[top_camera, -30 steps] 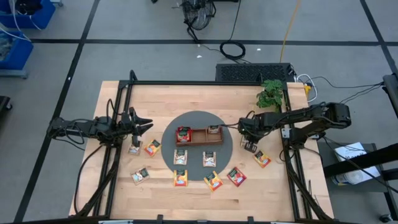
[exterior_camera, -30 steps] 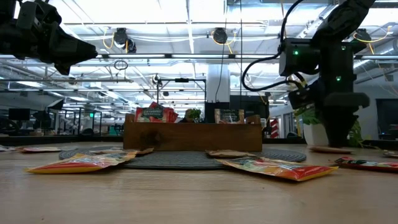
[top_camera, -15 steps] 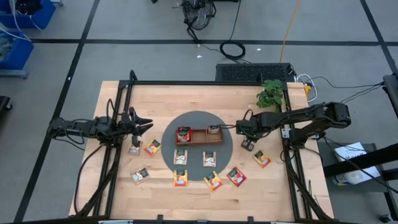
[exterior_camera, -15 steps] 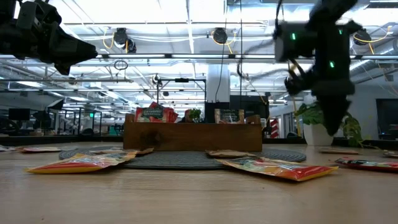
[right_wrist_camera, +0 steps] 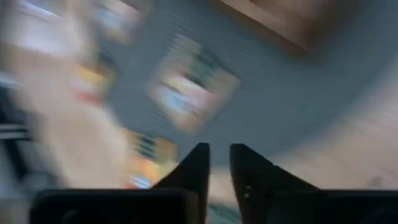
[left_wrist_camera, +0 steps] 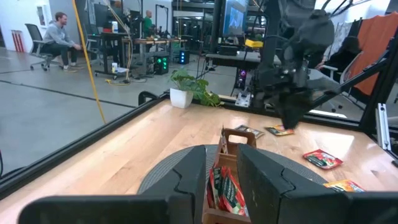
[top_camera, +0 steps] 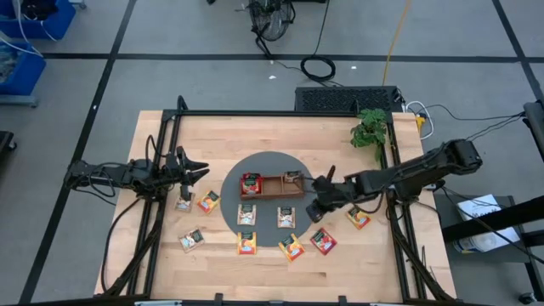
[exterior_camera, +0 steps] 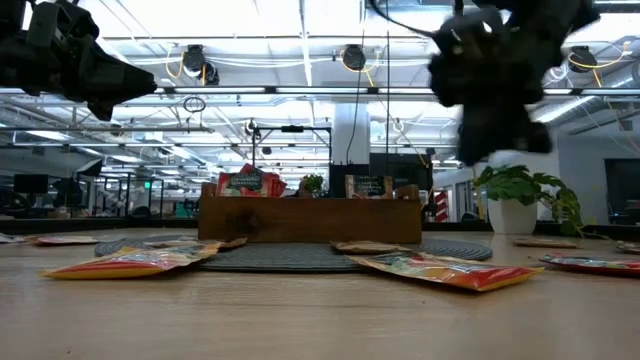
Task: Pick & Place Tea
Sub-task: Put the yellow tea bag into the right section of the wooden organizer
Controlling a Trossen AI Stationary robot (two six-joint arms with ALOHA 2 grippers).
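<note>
The brown wooden tray [top_camera: 274, 189] stands on the round grey mat [top_camera: 270, 161], with red tea packets [top_camera: 250, 182] in its left compartment and a whitish one [top_camera: 292, 178] in its right. Two packets [top_camera: 246, 213] [top_camera: 287, 218] lie flat on the mat, and several more lie on the wood, among them one [top_camera: 358, 218] at the right. My right gripper [top_camera: 316, 206] hangs above the mat's right edge, blurred in its wrist view [right_wrist_camera: 219, 163]; its fingers stand a narrow gap apart with nothing between them. My left gripper [top_camera: 194, 167] waits open and empty left of the mat.
A potted plant [top_camera: 369, 129] stands at the table's far right. A black frame [top_camera: 280, 113] runs around the table's edges. Bare wood lies between the mat and the far edge. People sit at desks in the room beyond [left_wrist_camera: 59, 37].
My right gripper has risen from the table just right of the mat and swung toward the table's left and near edge, and now hangs low over the mat's right edge.
</note>
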